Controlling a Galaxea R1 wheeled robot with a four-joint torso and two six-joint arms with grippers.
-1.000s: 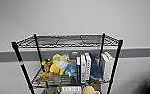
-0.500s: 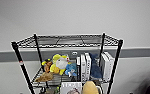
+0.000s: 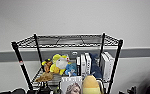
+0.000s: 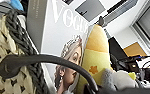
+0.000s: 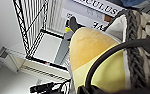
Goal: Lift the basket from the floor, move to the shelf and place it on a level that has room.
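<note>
One basket (image 4: 6,62) up close in both wrist views: cream weave, dark braided rim, dark loop handle (image 5: 108,58), with a magazine (image 4: 66,45) and yellow plush (image 5: 91,50) right beside it. Shelf (image 3: 66,42) straight ahead, top level (image 3: 68,40) bare. Can't tell what the fingers are doing.

Top level (image 3: 66,40) lies bare — toys (image 3: 58,64) and books (image 3: 84,65) crowd the tier beneath.

wall (image 3: 73,17): plain white | rail (image 3: 138,52): grey horizontal band across wall | lighting: even, soft
</note>
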